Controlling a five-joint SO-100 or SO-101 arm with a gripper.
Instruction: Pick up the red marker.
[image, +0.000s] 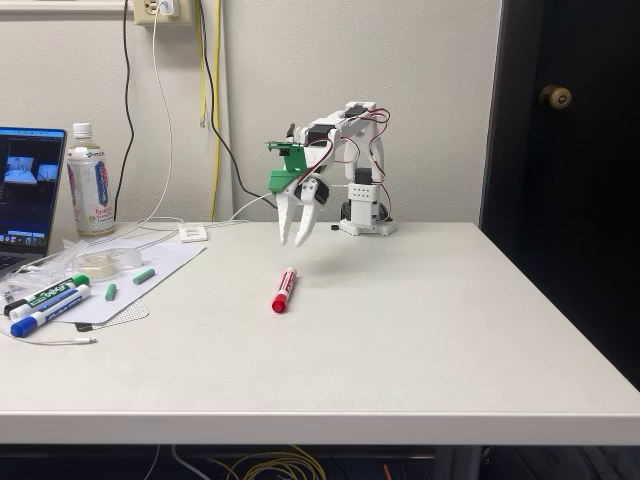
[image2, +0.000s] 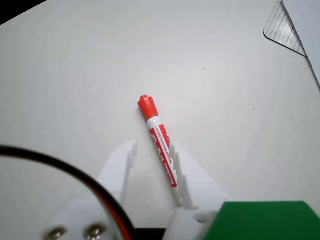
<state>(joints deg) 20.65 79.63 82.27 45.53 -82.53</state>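
Note:
The red marker (image: 284, 290) lies flat on the white table (image: 420, 330), left of centre, its red cap toward the front edge. My gripper (image: 293, 242) hangs in the air just behind and above it, fingers pointing down and not touching it. In the wrist view the red marker (image2: 159, 140) lies lengthwise, cap pointing away, with its barrel end running down between the two white fingers. The gripper (image2: 153, 145) is open, with nothing held.
At the table's left are a green-capped marker (image: 50, 293), a blue-capped marker (image: 45, 312), small green caps, a tape roll, a gridded mat (image2: 282, 27), a bottle (image: 90, 180) and a laptop (image: 25, 190). The arm's base (image: 365, 215) stands at the back.

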